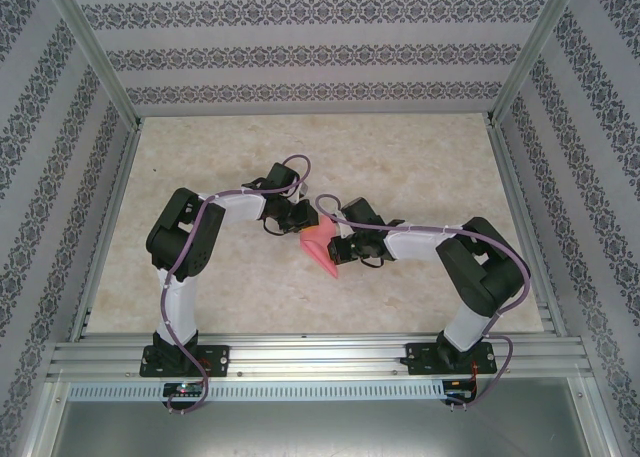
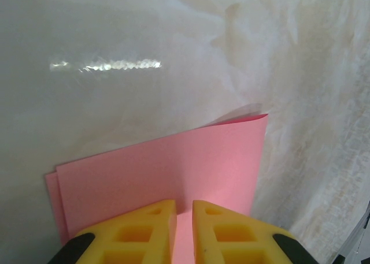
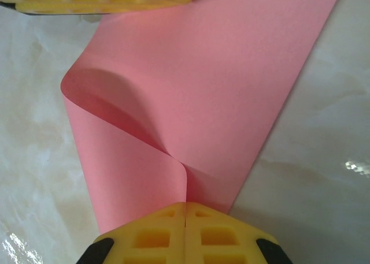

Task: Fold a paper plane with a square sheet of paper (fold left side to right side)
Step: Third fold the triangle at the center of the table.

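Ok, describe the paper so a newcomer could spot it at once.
Look at the pale marbled table, at its middle where the two arms meet. There, the square sheet of paper is pinched between the left gripper and right gripper. It is the only salmon-pink thing, bent over loosely.

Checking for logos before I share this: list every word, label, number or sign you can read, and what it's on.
None can be read. The pink sheet of paper is plain; the yellow fingers carry no marks; the wall bands are ornament, not letters. Anything on the arm bases is too small to tell.
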Robot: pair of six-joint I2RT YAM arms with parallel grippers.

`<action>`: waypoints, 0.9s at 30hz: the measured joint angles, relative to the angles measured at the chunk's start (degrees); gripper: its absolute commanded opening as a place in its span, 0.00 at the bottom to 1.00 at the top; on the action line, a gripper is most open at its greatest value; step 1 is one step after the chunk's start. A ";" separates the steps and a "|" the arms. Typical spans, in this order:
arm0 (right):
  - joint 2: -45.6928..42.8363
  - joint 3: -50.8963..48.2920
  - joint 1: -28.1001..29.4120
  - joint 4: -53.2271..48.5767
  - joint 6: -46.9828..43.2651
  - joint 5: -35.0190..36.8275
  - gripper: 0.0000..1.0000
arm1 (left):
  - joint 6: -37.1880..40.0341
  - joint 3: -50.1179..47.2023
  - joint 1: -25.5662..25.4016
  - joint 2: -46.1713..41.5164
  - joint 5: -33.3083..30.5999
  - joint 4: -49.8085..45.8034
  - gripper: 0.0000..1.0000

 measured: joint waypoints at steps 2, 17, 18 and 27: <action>0.09 0.13 0.00 -0.15 0.02 -0.04 0.01 | 0.00 0.00 0.00 0.00 -0.02 0.00 0.18; 0.50 0.90 0.04 -1.18 0.02 0.22 0.01 | 0.63 0.55 -0.44 -0.90 -0.44 -1.66 0.29; 0.50 1.05 0.17 -1.46 -0.04 0.44 0.01 | 0.68 0.55 -0.42 -1.07 -0.44 -2.38 0.29; 0.81 1.62 0.42 -2.05 -0.09 1.20 0.01 | 2.10 2.78 1.60 -4.07 -0.44 -7.74 0.35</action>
